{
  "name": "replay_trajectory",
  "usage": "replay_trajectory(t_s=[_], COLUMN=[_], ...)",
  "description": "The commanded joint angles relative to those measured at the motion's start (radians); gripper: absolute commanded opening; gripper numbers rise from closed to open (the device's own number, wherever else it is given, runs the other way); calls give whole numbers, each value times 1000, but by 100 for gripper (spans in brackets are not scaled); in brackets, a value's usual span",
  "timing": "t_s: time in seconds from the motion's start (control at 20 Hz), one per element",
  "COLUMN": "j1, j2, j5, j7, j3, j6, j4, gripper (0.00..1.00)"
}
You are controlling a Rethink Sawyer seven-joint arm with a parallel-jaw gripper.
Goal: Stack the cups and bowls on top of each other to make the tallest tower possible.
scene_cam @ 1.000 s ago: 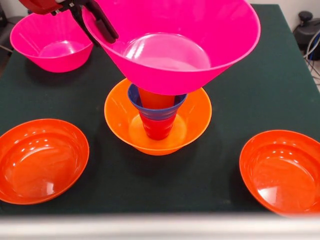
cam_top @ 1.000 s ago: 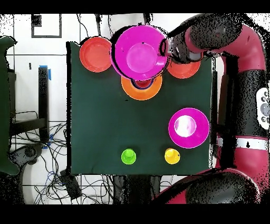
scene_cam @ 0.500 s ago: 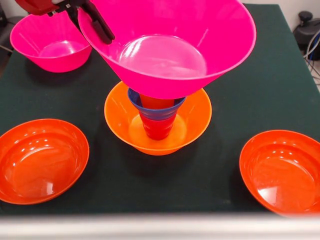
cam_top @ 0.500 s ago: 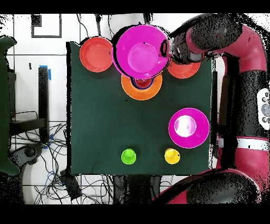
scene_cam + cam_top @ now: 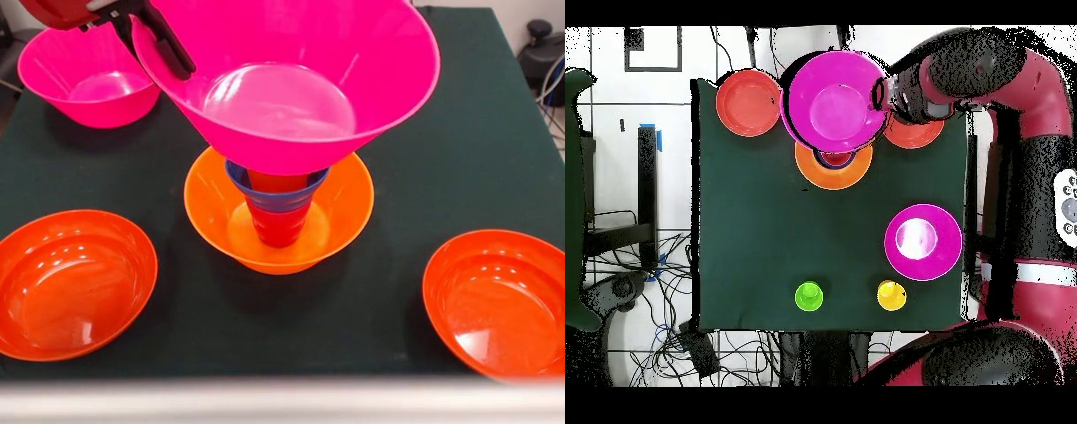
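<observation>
My gripper (image 5: 157, 37) is shut on the rim of a large pink bowl (image 5: 291, 79) and holds it tilted in the air over the tower; it also shows in the overhead view (image 5: 883, 97). The tower stands in a large orange bowl (image 5: 335, 212): a red cup (image 5: 278, 225), a small blue bowl (image 5: 274, 199), an orange cup (image 5: 275, 179) whose top the pink bowl hides. The pink bowl (image 5: 835, 100) covers part of the orange bowl (image 5: 833, 172) from above. I cannot tell whether it touches the orange cup.
A second pink bowl (image 5: 88, 75) sits at the far left, also in the overhead view (image 5: 922, 241). Two shallow red-orange bowls (image 5: 72, 283) (image 5: 499, 300) lie at the near corners. A green cup (image 5: 809, 295) and a yellow cup (image 5: 891, 295) stand near the robot's side.
The held pink bowl has shifted slightly left and down in the front view, with the gripper still on its rim. Nothing else moved.
</observation>
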Motion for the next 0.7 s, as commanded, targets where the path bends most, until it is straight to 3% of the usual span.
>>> replay_trajectory(t_s=[0.05, 0.7], j1=[-20, -48], j2=[-11, -22], j5=[-98, -153], j7=[-359, -357], j3=[-34, -27], j6=[-14, -41], j4=[102, 146], gripper=[0, 0])
